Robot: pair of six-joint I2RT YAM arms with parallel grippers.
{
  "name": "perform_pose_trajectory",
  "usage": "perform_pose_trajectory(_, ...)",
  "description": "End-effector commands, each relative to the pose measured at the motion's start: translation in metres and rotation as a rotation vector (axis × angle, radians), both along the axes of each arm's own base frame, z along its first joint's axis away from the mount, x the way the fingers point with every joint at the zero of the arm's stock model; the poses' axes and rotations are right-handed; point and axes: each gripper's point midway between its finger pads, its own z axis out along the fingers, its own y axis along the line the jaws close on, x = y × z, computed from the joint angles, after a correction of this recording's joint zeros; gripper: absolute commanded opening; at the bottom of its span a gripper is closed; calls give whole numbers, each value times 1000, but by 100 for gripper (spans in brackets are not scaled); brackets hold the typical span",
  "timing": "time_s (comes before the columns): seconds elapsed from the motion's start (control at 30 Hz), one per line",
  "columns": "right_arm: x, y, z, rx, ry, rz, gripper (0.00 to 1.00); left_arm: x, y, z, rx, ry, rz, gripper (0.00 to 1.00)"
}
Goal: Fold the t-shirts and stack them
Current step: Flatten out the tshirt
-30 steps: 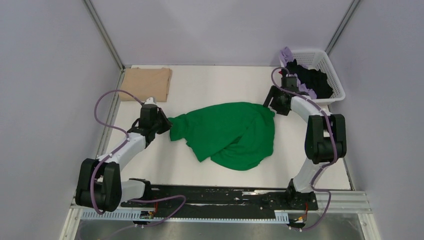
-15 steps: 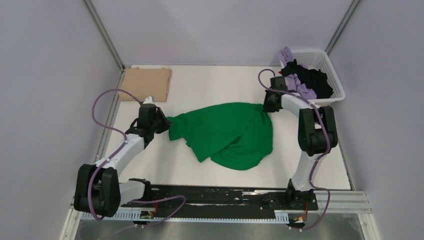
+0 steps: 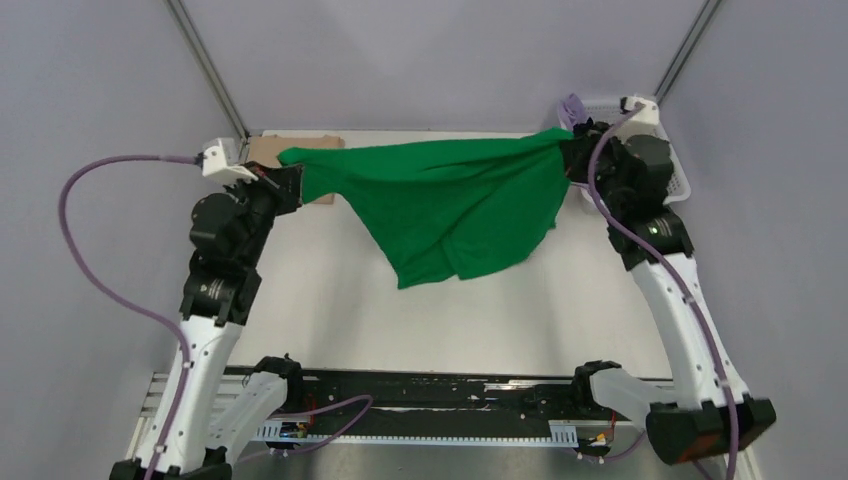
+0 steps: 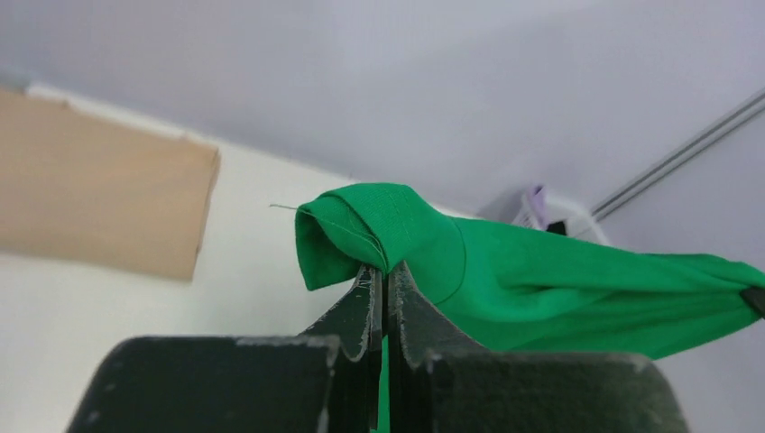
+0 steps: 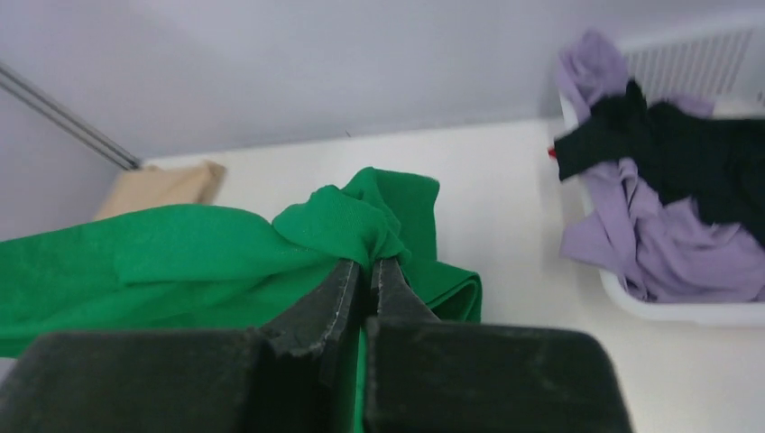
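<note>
A bright green t-shirt [image 3: 445, 195] hangs stretched in the air between both raised arms, its lower part drooping toward the table. My left gripper [image 3: 290, 175] is shut on the shirt's left end [image 4: 379, 239]; the jaws pinch a fold of cloth [image 4: 383, 268]. My right gripper [image 3: 565, 150] is shut on the right end [image 5: 361, 221], jaws closed on bunched green fabric [image 5: 370, 262]. A folded tan t-shirt [image 3: 265, 150] lies at the back left, partly hidden behind the left gripper. Lilac [image 5: 631, 244] and black [image 5: 695, 153] t-shirts fill the basket.
The white lattice basket [image 3: 680, 180] stands at the back right corner, mostly hidden by the right arm. White table [image 3: 330, 290] spreads under the hanging shirt. Grey walls with metal posts [image 3: 205, 65] close in the sides. A purple cable [image 3: 95, 230] loops left of the left arm.
The right gripper closed on the green shirt's right end. Both arms then rose, lifting the shirt off the table and pulling it taut toward the back.
</note>
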Motion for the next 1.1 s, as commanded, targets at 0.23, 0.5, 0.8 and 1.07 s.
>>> perform_pose_trajectory(0.23, -160, -5, 196, 30, -590, 141, 0, -143, 10, 191, 28, -558, -80, 0)
perform_pose_trajectory(0.5, -171, -13, 237, -30, -663, 119, 0, -172, 15, 214, 26, -633, -75, 0)
perform_pose_trajectory(0.8, -37, -8, 121, -97, -338, 45, 1, -82, 43, 100, -6, -301, 154, 0)
perform_pose_trajectory(1.07, 105, 29, -103, -101, 157, 124, 61, -20, 86, -152, 89, 401, 496, 40)
